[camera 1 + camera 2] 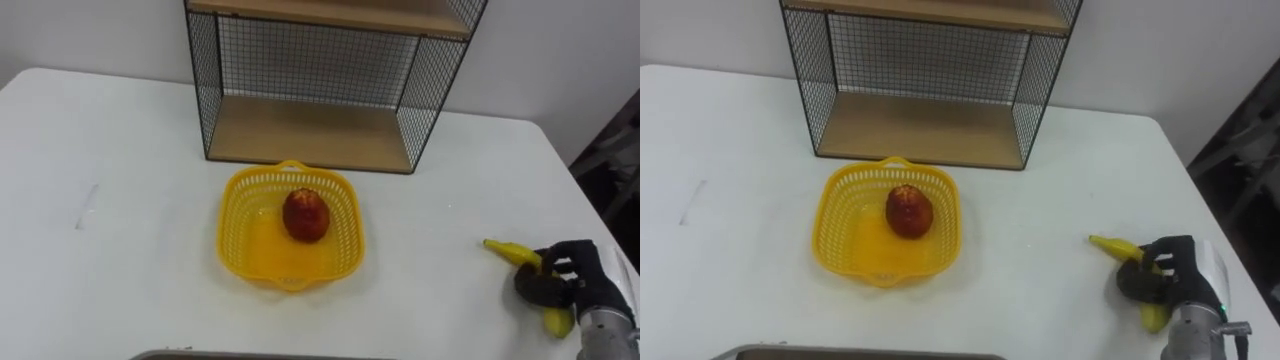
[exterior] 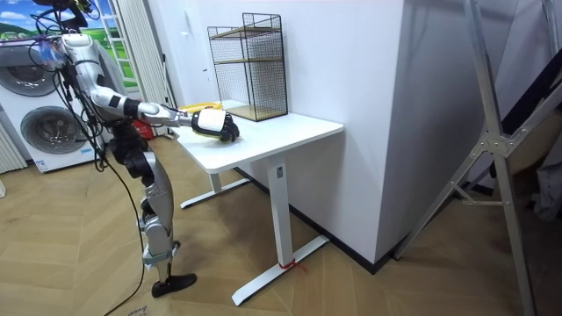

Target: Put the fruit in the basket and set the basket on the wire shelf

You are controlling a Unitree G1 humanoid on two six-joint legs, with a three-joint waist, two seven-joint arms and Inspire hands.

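The right hand (image 1: 572, 283) lies on the white tabletop (image 1: 120, 150) close to its right edge, toward the near right corner. Its dark fingers are curled round a yellow banana (image 1: 510, 252). The banana rests on the tabletop, 1 end sticking out of the hand toward the middle of the tabletop and the other end showing below the fingers on the near side.

A yellow plastic basket (image 1: 234, 226) sits upright around the middle of the tabletop, well apart from the hand and the banana. 1 red apple (image 1: 306, 214) lies inside it, in the far half of its floor. Just behind the basket stands the wire shelf (image 1: 300, 60), a black mesh frame set at the far edge of the tabletop. The basket's far handle comes close to the front edge of the shelf's lower wooden board (image 1: 300, 130), and I cannot tell whether they touch.

In the room view the robot stands on the wooden floor at the end of the tabletop on the room view's left, its right arm stretched out level over the tabletop. A washing machine (image 2: 39, 123) stands behind it.
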